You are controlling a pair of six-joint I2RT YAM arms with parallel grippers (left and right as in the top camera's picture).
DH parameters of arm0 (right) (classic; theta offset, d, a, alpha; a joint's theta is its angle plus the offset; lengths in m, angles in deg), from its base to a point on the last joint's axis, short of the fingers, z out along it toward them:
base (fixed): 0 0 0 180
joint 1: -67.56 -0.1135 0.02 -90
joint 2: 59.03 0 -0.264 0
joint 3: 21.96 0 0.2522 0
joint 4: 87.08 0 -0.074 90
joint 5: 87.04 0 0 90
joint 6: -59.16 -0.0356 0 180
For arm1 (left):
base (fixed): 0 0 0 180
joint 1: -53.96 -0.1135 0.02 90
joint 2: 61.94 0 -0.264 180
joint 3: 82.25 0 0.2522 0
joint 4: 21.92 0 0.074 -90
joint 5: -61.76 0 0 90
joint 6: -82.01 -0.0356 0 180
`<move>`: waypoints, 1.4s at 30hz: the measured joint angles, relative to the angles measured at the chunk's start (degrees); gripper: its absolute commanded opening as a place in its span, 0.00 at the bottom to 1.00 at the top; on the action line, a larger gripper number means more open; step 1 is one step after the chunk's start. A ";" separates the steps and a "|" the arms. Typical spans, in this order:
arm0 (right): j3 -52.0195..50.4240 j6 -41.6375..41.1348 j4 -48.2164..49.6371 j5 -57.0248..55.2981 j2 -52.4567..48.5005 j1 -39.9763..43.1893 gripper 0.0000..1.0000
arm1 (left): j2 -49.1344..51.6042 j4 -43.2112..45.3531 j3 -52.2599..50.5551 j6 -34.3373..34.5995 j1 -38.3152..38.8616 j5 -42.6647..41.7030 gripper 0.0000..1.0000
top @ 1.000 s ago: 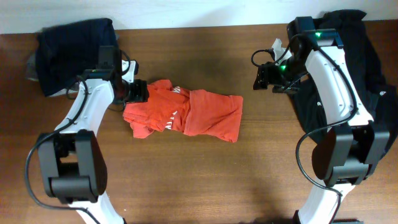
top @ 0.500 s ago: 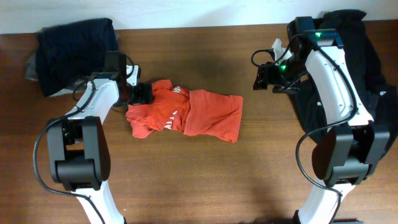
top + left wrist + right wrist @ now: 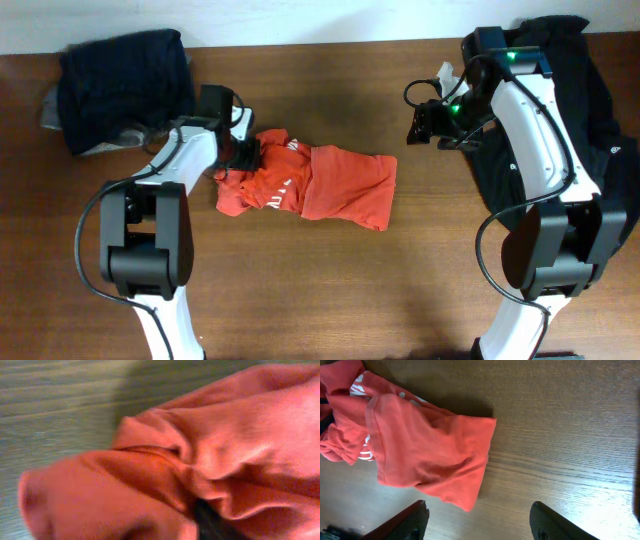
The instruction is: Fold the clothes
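– One garment out in the open on this wooden table [image 3: 330, 300], is it? Where exactly?

– Middle of the table, a little left of centre. It's the red-orange T-shirt [image 3: 330, 185], crumpled into a rumpled band running left to right, not laid flat. Bits of white lettering [image 3: 275, 185] show on its left half. The right half is plain orange cloth lapped over itself.

– And the left gripper [image 3: 246, 155]?

– Right at the shirt's left end, on the far edge of it, touching the cloth. Its wrist camera is filled with bunched orange fabric, all blurred. So I can't tell whether the jaws are pinched on the shirt or standing apart.

– The right gripper [image 3: 416, 125]?

– Out past the shirt's right end and a bit farther back, apart from it, over bare wood. From its own camera both fingers [image 3: 412, 517] show at the bottom edge. They are spread wide with nothing between them, and the shirt's right end lies on the table ahead of them.

– What's along the far side?

– Far left corner, a dark navy pile [image 3: 120, 75], heaped up, well apart from the shirt. Far right, a black garment [image 3: 590, 110] spread loosely, lying behind the right arm [image 3: 540, 130] and trailing down the table's right side.
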 measured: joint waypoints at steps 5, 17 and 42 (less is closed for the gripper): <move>0.00 0.00 0.00 0.13 0.00 0.00 0.70 | 0.15 0.50 0.00 -0.13 1.14 -1.14 0.00; 0.00 0.00 0.00 0.13 0.00 -0.07 0.70 | 0.57 -5.25 2.62 -0.02 -4.57 -3.85 0.00; -1.84 -0.04 3.19 0.15 0.00 -2.32 0.70 | -12.83 -15.74 10.21 -3.41 -15.32 -13.53 0.00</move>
